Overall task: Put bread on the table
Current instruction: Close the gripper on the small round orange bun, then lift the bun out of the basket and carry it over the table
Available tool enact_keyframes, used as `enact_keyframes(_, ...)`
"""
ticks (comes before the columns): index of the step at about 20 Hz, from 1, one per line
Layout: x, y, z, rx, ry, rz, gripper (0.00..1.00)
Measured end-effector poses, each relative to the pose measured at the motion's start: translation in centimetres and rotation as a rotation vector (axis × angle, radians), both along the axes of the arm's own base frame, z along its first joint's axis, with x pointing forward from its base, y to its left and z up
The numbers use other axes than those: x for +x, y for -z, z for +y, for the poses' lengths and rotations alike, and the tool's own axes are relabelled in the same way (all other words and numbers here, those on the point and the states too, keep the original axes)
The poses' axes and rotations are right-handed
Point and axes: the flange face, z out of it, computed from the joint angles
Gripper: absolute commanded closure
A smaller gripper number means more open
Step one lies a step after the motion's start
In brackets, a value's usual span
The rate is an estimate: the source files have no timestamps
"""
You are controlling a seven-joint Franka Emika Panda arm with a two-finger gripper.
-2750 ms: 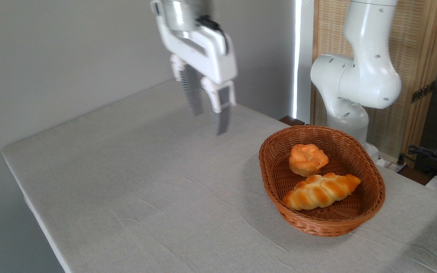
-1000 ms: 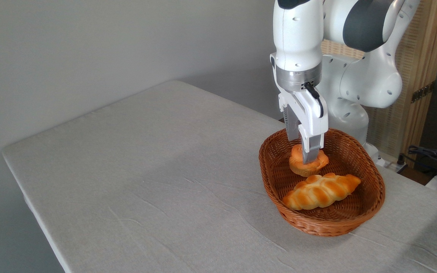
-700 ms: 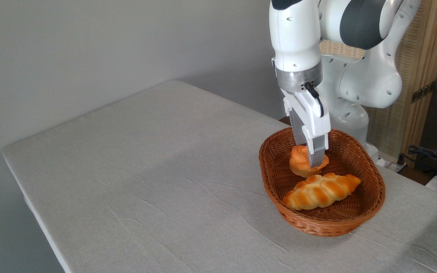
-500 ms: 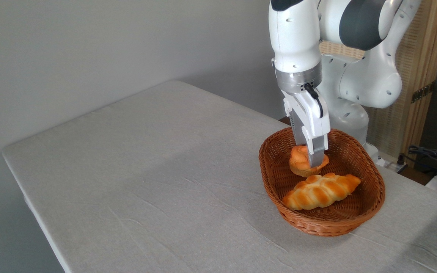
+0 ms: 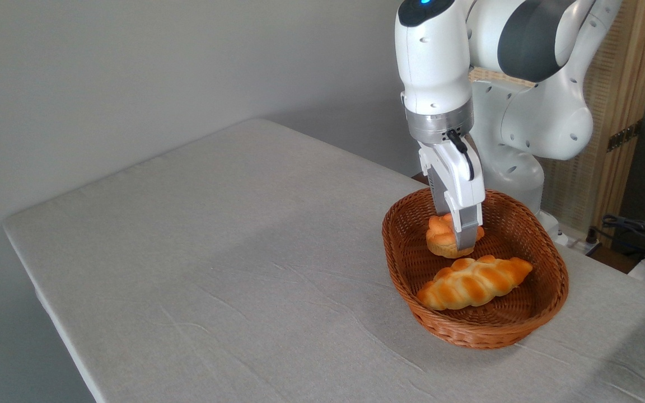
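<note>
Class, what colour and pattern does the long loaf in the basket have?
Golden with darker orange-brown braided stripes: the loaf, plain in the camera view.

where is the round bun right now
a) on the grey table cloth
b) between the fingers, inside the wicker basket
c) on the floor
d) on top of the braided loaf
b: the round bun sits between the fingers, inside the wicker basket, behind the braided loaf.

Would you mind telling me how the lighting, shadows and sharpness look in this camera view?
Camera view: soft, even daylight with no glare; the gripper, bun and basket are sharp; a broad faint shadow crosses the table left of the basket, and the bottom right corner lies darker.
</note>
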Motion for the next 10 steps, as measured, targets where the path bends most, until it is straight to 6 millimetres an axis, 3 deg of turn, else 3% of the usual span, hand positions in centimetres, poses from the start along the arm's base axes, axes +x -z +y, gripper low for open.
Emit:
enact_keyframes(5,-0.02,0.24,-0.05,-0.003,0.015,0.005,0.83)
enact_keyframes(10,0.00,0.29,-0.12,-0.005,0.028,0.007,0.84)
